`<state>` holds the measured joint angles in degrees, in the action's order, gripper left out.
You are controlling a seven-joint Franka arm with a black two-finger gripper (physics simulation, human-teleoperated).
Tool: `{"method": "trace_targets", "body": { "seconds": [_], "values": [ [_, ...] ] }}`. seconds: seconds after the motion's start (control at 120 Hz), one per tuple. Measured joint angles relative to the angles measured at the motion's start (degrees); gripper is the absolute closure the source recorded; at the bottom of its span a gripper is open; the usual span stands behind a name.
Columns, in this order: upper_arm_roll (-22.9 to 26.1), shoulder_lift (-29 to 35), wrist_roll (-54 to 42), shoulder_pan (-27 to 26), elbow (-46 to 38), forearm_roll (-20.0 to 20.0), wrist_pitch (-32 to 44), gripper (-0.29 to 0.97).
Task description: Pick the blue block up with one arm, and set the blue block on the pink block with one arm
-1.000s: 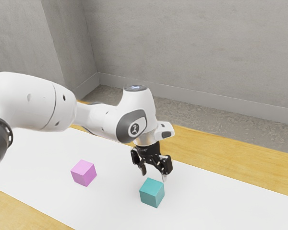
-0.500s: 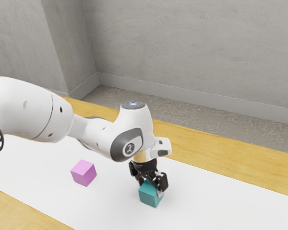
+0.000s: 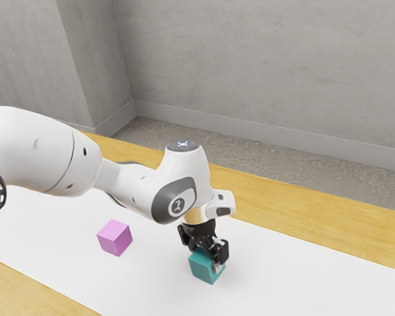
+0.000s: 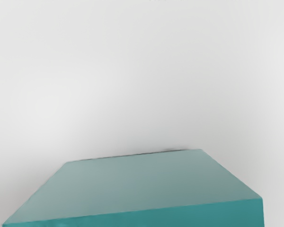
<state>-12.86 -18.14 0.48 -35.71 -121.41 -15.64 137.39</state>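
Glossy white rounded arm (image 3: 85,172), grey joint disc (image 3: 176,204) bearing a small white mark, blue-lit cap (image 3: 182,145), black claw (image 3: 205,253)

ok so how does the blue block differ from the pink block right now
Colour: the blue block is teal-blue, the pink block pale pink. State: the gripper is down over the blue block, while the pink block stands free with nothing touching it. Place: the pink block sits apart, toward the exterior view's left of the blue block. Shared: both are similar-sized cubes on the white mat.
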Motion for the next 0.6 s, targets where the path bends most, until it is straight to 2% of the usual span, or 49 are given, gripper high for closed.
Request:
{"method": "trace_targets", "body": {
  "seconds": [0.117, 0.175, 0.3, 0.45, 0.492, 0.6],
  "values": [
    [-0.60, 1.40, 1.48, 0.00, 0.00, 0.22, -0.54, 0.32],
    [-1.01, 4.79, 2.18, 2.44, 0.00, 1.95, -1.64, 0.34],
    [-1.12, 14.42, 3.01, 13.25, -3.59, 7.18, -3.37, 0.34],
    [-1.02, 21.99, 2.14, 25.06, -13.01, 9.52, -2.59, 0.33],
    [-1.02, 23.30, 1.85, 25.28, -15.03, 9.78, -2.29, 0.33],
    [-1.02, 25.00, 0.81, 21.26, -18.19, 10.11, -1.61, 0.34]
  ]
}}
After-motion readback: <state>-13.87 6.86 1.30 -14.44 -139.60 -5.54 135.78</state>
